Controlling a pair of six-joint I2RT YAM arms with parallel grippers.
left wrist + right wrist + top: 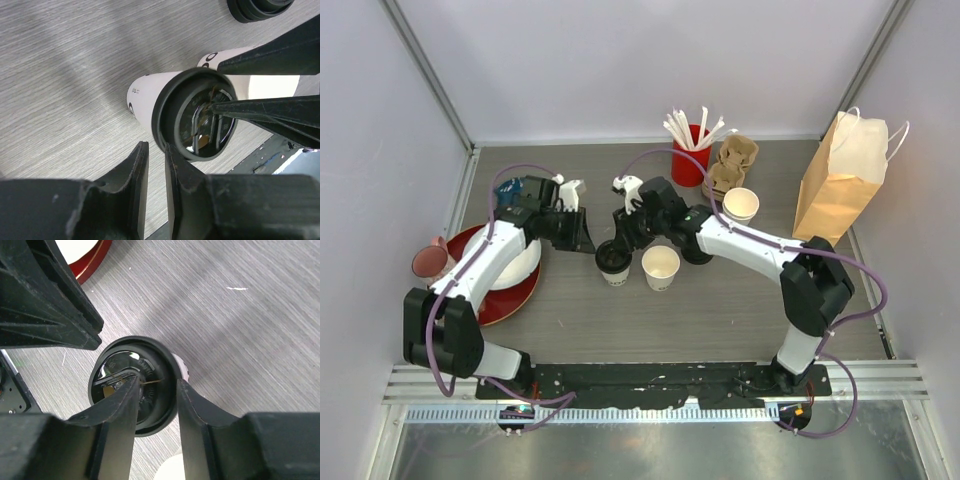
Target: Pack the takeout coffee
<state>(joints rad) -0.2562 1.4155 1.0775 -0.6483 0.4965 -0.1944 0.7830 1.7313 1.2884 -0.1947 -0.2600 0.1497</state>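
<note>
One small white paper cup with a round black plastic sip lid stands upright on the grey wood-grain bench, near the middle, between the two arms. It is the only lidded cup in view. The right claw reaches it from the right and sits astride the lid's rim. One finger lies over the sunken top of the lid and the other runs down outside, against the cup's wall. Its jaws stand apart with the rim between them; whether they pinch the rim or merely bracket it I cannot tell. The left claw comes in from the left, its fingertips just beside the lid's edge. Its jaws are parted by a narrow slit, bare bench shows through, and nothing sits between them.

Just to the right of the lidded cup stands a plain white lidless paper cup. Past it lie black plastic lids, cut off by the edge of the left wrist view. A second lidless white cup stands farther back on the right, near a brown moulded cardboard cup carrier and a red cup holding white sticks. A brown paper bag with white handles stands upright at the right edge. On the left, a round red plate carries a white bowl, partly hidden by the left arm. A pink cup sits just beside the plate's left rim.
</note>
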